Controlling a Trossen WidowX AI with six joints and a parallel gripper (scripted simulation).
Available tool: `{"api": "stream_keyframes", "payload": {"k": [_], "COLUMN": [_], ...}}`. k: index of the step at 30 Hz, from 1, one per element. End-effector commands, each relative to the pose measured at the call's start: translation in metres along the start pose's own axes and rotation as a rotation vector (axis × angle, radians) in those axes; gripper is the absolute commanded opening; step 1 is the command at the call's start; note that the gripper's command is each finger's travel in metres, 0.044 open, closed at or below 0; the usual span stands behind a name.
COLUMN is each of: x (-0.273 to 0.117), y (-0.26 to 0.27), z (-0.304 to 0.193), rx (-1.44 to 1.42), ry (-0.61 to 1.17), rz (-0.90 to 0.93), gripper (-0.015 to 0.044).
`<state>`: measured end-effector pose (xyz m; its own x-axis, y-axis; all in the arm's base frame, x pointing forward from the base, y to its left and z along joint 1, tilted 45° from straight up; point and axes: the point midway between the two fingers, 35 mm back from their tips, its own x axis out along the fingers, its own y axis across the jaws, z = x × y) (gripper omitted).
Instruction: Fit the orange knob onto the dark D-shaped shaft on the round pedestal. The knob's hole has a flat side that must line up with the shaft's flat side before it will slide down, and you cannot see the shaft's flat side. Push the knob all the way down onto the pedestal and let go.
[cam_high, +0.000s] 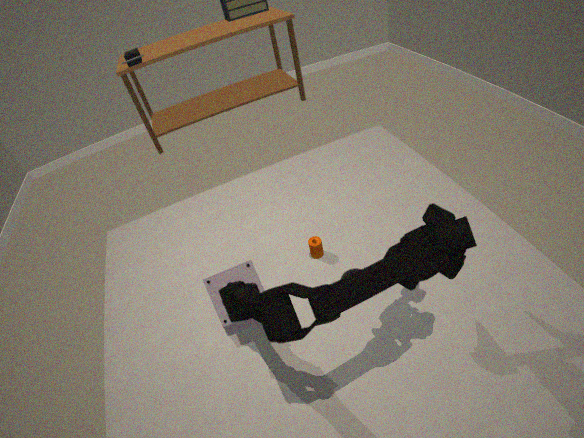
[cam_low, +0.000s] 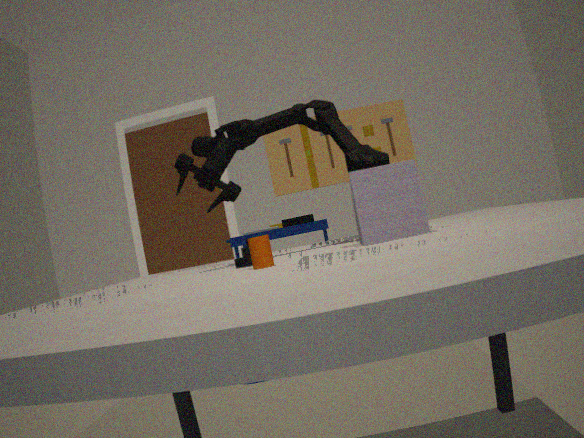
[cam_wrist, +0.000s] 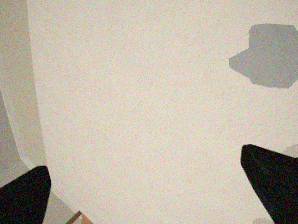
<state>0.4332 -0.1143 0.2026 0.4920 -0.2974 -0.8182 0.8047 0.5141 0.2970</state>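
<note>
The orange knob (cam_high: 316, 248) (cam_low: 261, 252) stands upright on the white table, its hole facing up. The round pedestal is hidden behind the arm in the top view, apart from perhaps a rounded dark edge. In the exterior view, a dark shape that looks like the pedestal (cam_low: 242, 262) shows partly behind the knob. The D-shaped shaft cannot be made out. My gripper (cam_high: 451, 244) (cam_low: 194, 202) (cam_wrist: 148, 164) is open and empty, high above the table, and well to the right of the knob in the top view. The wrist view shows neither knob nor pedestal.
The arm's base stands on a pale lilac block (cam_high: 215, 287) (cam_low: 392, 205). The arm reaches across the table (cam_high: 200, 240) (cam_low: 325, 295). A wooden shelf (cam_high: 210, 37) stands beyond the table. A blue bench (cam_low: 300, 229) and a brown door (cam_low: 175, 200) are in the background.
</note>
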Motion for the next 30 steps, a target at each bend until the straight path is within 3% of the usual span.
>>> {"api": "stream_keyframes", "payload": {"k": [1,10,18,30], "x": [0.029,0.064,0.065,0.061], "y": [0.005,-0.016,-0.072,-0.089], "z": [-0.066,-0.196,-0.299,-0.312], "rx": [-0.160,-0.570,-1.096,-1.187], "ry": [0.110,0.258,0.289,0.281], "rz": [-0.113,-0.387,-0.688,-0.736], "gripper": [0.0440,0.0440,0.0440,0.0440]}}
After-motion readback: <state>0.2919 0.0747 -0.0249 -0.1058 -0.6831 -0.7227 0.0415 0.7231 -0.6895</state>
